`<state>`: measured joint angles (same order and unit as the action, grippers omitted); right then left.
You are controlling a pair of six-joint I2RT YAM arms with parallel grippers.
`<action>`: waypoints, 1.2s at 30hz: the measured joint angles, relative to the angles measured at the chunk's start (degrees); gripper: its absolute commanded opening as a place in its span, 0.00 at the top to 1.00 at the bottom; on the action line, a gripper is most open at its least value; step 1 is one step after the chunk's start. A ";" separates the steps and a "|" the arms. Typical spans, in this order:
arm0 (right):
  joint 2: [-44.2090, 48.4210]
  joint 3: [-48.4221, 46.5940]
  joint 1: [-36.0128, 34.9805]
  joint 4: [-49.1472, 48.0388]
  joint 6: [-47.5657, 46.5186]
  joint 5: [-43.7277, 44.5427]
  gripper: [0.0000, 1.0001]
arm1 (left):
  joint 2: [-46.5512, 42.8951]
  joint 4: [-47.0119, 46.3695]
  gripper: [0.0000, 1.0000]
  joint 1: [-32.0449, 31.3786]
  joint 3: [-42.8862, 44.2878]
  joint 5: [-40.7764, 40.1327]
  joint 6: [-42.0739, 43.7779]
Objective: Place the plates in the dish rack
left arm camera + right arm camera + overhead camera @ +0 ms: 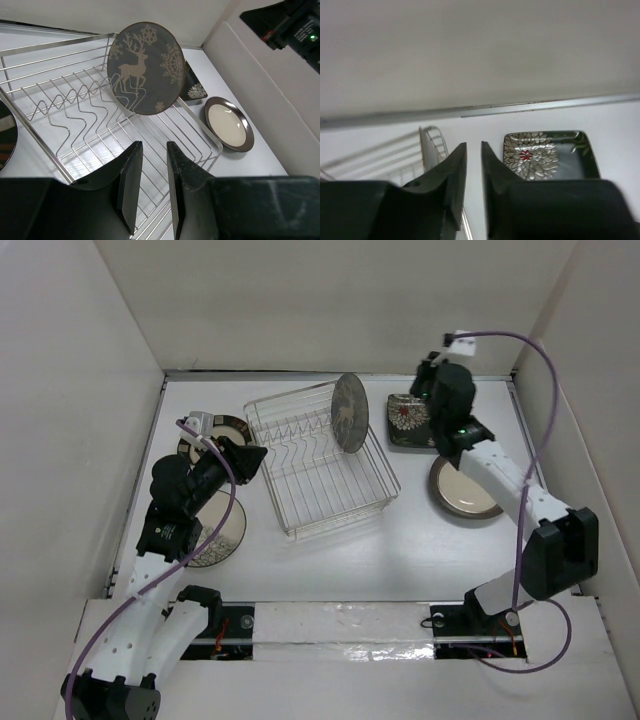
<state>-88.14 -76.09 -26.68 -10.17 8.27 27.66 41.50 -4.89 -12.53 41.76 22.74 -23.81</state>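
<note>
On the white table (420, 560) in the overhead view, the dish rack (320, 465) sits at an angle in the middle. The deer plate (349, 412) stands upright at its far right corner. The square flower plate (405, 425) lies flat just right of the rack, and a cream plate (465, 490) lies nearer, beside the right arm. Two more cream-centred plates lie flat left of the rack, the far left plate (228, 430) and the near left plate (218, 528), both partly under the left arm. The left gripper (250, 460) hangs beside the rack's left edge. The right gripper (428, 375) is above the far side of the flower plate.

From the left wrist, the left gripper (153, 147) shows its fingers a small way apart with nothing between them, above the rack (65, 95). The deer plate (145, 67) leans among the prongs, with the flower plate (192, 86) and cream plate (227, 124) beyond.

From the right wrist, the right gripper (473, 146) has only a narrow slit between its fingers and holds nothing. The flower plate (545, 155) lies ahead to the right and a corner of the rack (427, 142) to the left.
</note>
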 measured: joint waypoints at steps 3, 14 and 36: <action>4.55 4.96 11.23 -1.62 4.87 -8.79 1.00 | 0.00 0.00 0.77 0.00 0.00 0.04 0.00; -17.07 1.53 35.76 3.37 13.25 -36.54 0.51 | 0.81 0.00 0.77 -0.44 0.00 -0.37 0.04; -40.06 -11.10 40.70 8.11 18.97 -58.64 0.54 | 1.86 0.00 0.77 -0.98 0.00 -0.22 0.15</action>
<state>-128.20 -87.20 14.02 -2.07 27.24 -30.98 43.35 -4.89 -13.52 41.76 22.52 -23.66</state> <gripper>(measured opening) 0.497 0.229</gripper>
